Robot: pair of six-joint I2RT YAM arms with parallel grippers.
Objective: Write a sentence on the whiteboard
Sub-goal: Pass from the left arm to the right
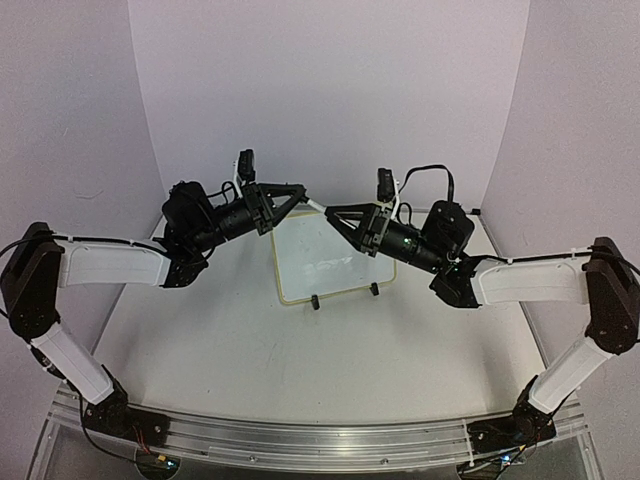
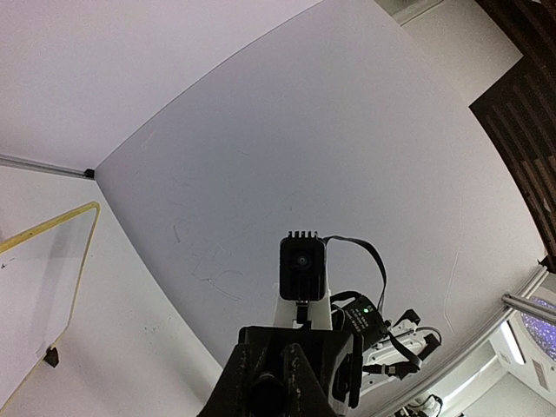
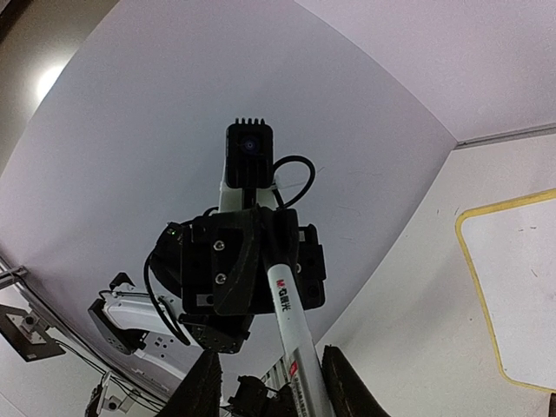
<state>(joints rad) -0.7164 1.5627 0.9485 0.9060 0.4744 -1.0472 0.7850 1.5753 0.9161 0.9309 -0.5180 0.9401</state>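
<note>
The whiteboard (image 1: 325, 250) stands on its two black clip feet at the middle back of the table. Its yellow rim shows in the left wrist view (image 2: 52, 224) and the right wrist view (image 3: 473, 261). Faint grey marks (image 1: 328, 266) sit on the board, and I cannot read them as the sentence. A white marker (image 1: 315, 204) hangs in the air above the board, between the two grippers. My left gripper (image 1: 300, 195) is shut on one end of it (image 3: 287, 300). My right gripper (image 3: 276, 369) has its fingers spread either side of the other end, with gaps.
Curved white walls enclose the table at the back and sides. The metal rail (image 1: 320, 440) carrying both arm bases runs along the near edge. Both forearms stretch inward above the table's sides.
</note>
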